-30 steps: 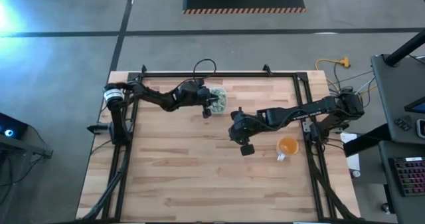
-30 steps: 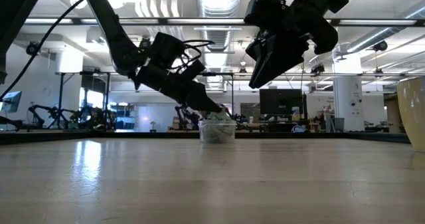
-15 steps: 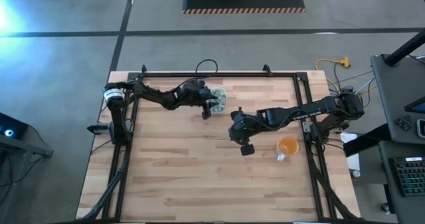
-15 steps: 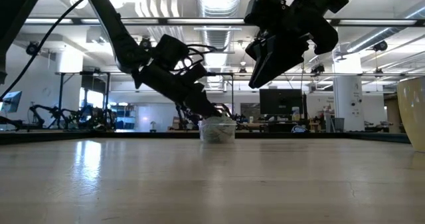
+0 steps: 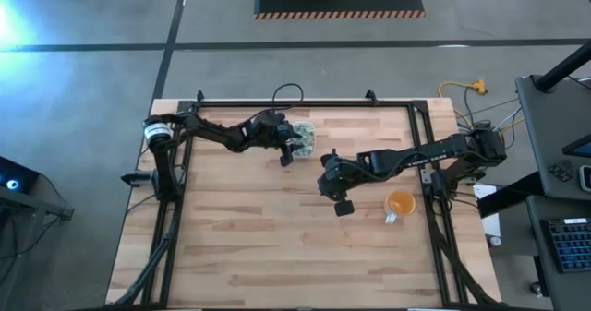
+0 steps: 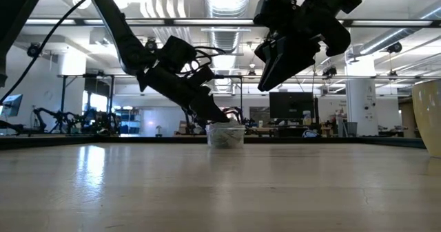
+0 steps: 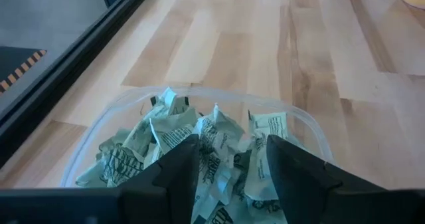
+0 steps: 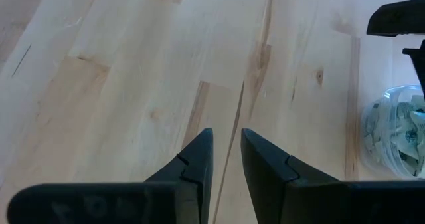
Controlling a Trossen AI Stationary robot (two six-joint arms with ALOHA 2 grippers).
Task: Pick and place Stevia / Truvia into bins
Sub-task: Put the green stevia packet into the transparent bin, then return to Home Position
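No wording, brand or number can be read. The packets [image 7: 212,147] heaped in the clear tub [image 7: 129,104], just ahead of the left gripper [image 7: 229,159] and between its fingertips, carry dark print, but it is too small and crumpled to read.

Two dark arms reach over the one wooden desk [image 5: 277,246], so two grippers: the left gripper [image 5: 288,155] and the right gripper [image 5: 343,206]. One clear plastic bin [image 5: 305,137] stands on it, and one orange cup [image 5: 400,203]. The bin holds a heap of green-and-white sweetener packets [image 7: 216,147], too crumpled together to count.
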